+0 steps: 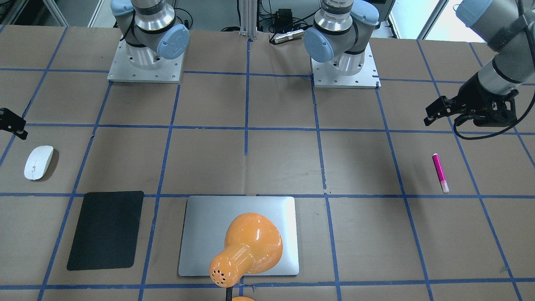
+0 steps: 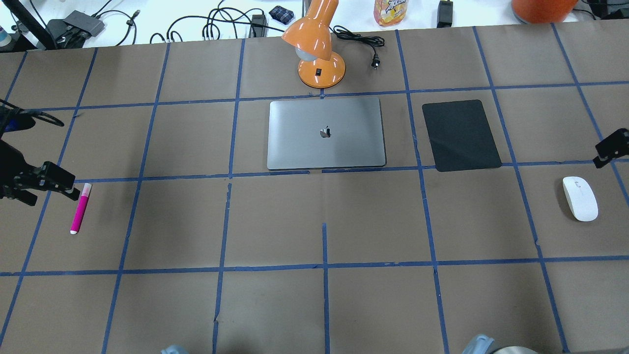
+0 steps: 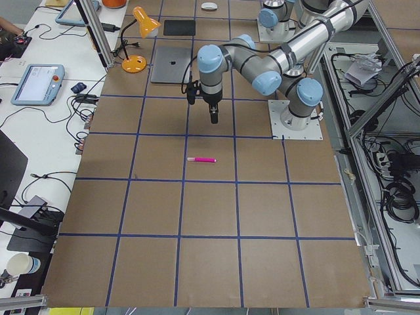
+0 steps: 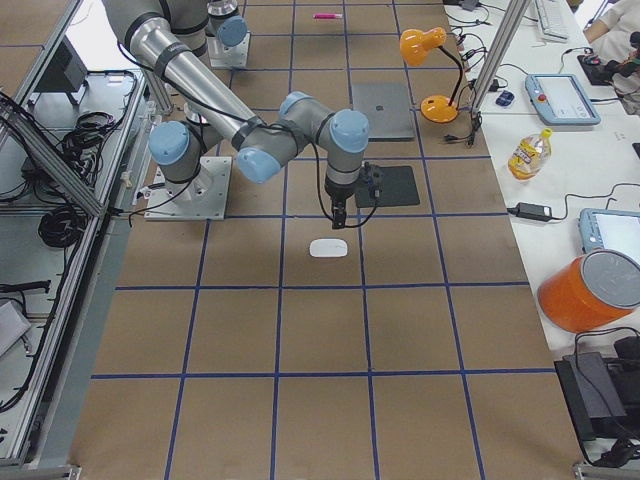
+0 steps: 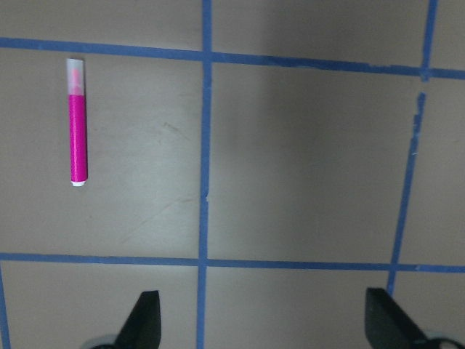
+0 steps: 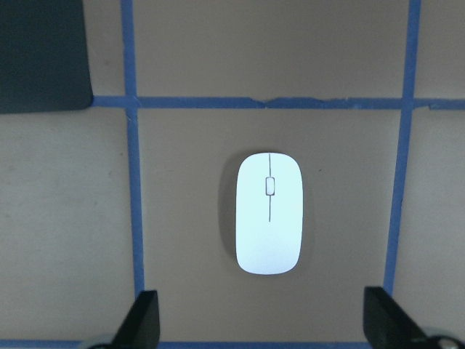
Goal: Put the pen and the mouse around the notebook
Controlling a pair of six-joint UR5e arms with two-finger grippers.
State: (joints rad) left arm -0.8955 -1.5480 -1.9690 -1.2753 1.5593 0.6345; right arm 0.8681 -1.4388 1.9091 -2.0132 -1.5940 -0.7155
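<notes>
The pink pen (image 2: 80,208) lies flat on the brown table, far to the left of the silver notebook (image 2: 326,132). My left gripper (image 2: 46,189) hovers open high above the table, nearer the pen's pink end. In the left wrist view the pen (image 5: 77,121) sits up and left of the open gripper (image 5: 265,320), not between the fingers. The white mouse (image 2: 580,198) rests far right of the notebook, beyond the black mat. My right gripper (image 6: 265,320) hangs open above the table just short of the mouse (image 6: 269,212), holding nothing.
A black mat (image 2: 461,135) lies right of the notebook. An orange desk lamp (image 2: 317,49) stands behind the notebook, its shade leaning over it. Cables and a bottle (image 2: 390,11) line the far edge. The arm bases (image 1: 145,62) sit at the robot's side.
</notes>
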